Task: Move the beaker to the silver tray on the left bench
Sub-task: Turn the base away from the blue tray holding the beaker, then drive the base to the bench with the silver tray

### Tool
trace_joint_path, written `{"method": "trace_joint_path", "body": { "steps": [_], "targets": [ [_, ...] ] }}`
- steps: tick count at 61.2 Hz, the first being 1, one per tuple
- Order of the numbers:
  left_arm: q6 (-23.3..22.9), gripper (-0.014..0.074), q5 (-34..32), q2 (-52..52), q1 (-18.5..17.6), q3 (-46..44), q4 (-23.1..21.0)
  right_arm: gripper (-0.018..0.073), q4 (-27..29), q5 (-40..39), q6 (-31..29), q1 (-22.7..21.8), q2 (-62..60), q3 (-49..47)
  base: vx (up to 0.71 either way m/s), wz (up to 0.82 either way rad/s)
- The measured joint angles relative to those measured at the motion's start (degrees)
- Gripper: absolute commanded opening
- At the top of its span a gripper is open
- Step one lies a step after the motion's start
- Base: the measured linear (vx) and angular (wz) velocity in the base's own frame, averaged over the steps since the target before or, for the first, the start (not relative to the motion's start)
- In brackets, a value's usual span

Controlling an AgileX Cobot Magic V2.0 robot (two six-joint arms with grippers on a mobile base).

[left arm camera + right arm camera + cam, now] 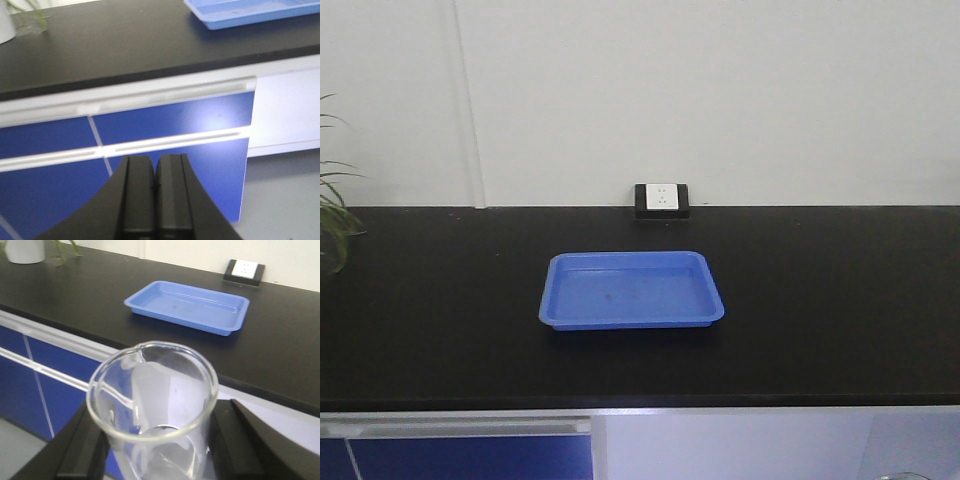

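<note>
My right gripper (157, 440) is shut on the small clear glass beaker (152, 400). The black fingers (82, 450) press on both of its sides, and it stands upright with its pouring lip facing away. I hold it in front of and above the front edge of a bench with a matte black worktop (820, 300). My left gripper (155, 165) is shut and empty, low in front of the blue cabinet fronts (175, 125). The silver tray is out of view. Neither gripper shows in the front view.
A blue plastic tray (632, 290) lies in the middle of the worktop and also shows in the right wrist view (190, 305). A wall socket block (662, 200) sits at the back. A plant (332, 225) in a white pot (24, 251) stands at the far left.
</note>
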Motion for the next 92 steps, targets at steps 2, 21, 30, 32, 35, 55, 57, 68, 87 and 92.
{"method": "trace_joint_path", "body": {
  "steps": [2,21,30,32,35,55,57,68,87,92],
  "targets": [
    [0.00,0.0001,0.00,0.00,0.00,0.00,0.00,-0.0011,0.00,0.00,0.00,0.00,0.00,0.00,-0.35,0.27],
    [0.00,0.0001,0.00,0.00,0.00,0.00,0.00,-0.0011,0.00,-0.06,0.00,0.00,0.00,0.00,-0.34,0.33],
    [0.00,0.0001,0.00,0.00,0.00,0.00,0.00,-0.0011,0.00,-0.06,0.00,0.00,0.00,0.00,-0.32,0.46],
    [0.00,0.0001,0.00,0.00,0.00,0.00,0.00,-0.0011,0.00,-0.06,0.00,0.00,0.00,0.00,-0.31,0.52],
    [0.00,0.0001,0.00,0.00,0.00,0.00,0.00,-0.0011,0.00,-0.06,0.00,0.00,0.00,0.00,-0.30,0.54],
    [0.00,0.0001,0.00,0.00,0.00,0.00,0.00,-0.0011,0.00,-0.06,0.00,0.00,0.00,0.00,-0.26,0.64],
    [0.00,0.0001,0.00,0.00,0.00,0.00,0.00,-0.0011,0.00,0.00,0.00,0.00,0.00,0.00,-0.23,0.71],
    [0.00,0.0001,0.00,0.00,0.00,0.00,0.00,-0.0011,0.00,0.00,0.00,0.00,0.00,0.00,-0.21,0.74],
    [0.00,0.0001,0.00,0.00,0.00,0.00,0.00,-0.0011,0.00,0.00,0.00,0.00,0.00,0.00,-0.18,0.71],
    [0.00,0.0001,0.00,0.00,0.00,0.00,0.00,-0.0011,0.00,0.00,0.00,0.00,0.00,0.00,-0.16,0.64]
  ]
}}
